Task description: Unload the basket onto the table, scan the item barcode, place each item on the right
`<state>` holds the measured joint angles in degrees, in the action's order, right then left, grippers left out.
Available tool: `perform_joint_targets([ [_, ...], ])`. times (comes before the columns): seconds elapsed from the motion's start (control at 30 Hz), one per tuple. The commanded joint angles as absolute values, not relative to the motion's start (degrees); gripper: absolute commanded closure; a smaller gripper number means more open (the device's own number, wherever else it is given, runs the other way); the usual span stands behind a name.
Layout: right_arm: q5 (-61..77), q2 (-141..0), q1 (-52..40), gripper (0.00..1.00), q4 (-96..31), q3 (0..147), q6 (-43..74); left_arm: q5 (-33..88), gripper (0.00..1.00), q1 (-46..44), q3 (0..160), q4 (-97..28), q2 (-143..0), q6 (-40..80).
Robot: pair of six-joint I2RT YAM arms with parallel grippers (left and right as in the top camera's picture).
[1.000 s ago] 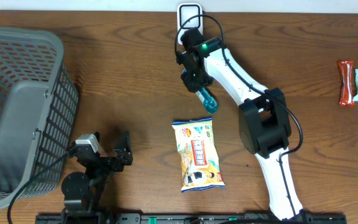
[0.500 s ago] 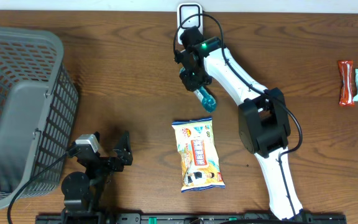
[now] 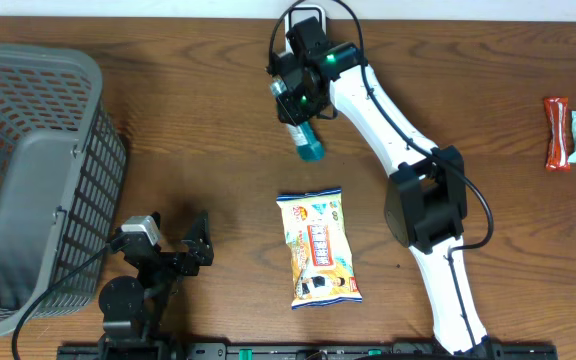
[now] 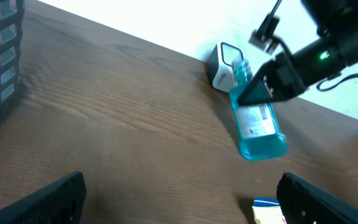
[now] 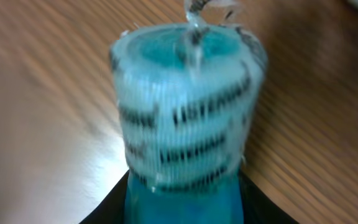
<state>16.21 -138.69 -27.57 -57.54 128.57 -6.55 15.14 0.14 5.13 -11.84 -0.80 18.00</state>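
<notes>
My right gripper is shut on the item, a clear blue mouthwash bottle with a white sealed cap. The bottle hangs tilted over the table, base down toward the front, cap end toward the white scanner. That scanner stands at the table's back edge, partly hidden by the arm. In the right wrist view the dark fingers press on both sides of the bottle's neck. My left gripper rests open at the front left, nothing between its fingers.
A grey mesh basket fills the left side. A white and orange snack pack lies flat at the front centre. Wrapped snack bars lie at the far right edge.
The right arm has swung the bottle left and toward the back, closer to the scanner. The left arm has not moved.
</notes>
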Motion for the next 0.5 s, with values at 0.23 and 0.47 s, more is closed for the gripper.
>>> perform_joint_targets([
  [0.23,35.46,-132.31,-29.45,0.99,-49.52,130.39,-8.95,15.86,0.02,-0.03,4.19,-13.04,-0.60,17.89],
  [0.47,27.62,-132.31,-33.89,0.99,-47.92,127.57,-16.75,15.86,0.02,-0.03,4.19,-13.04,-0.60,17.89],
])
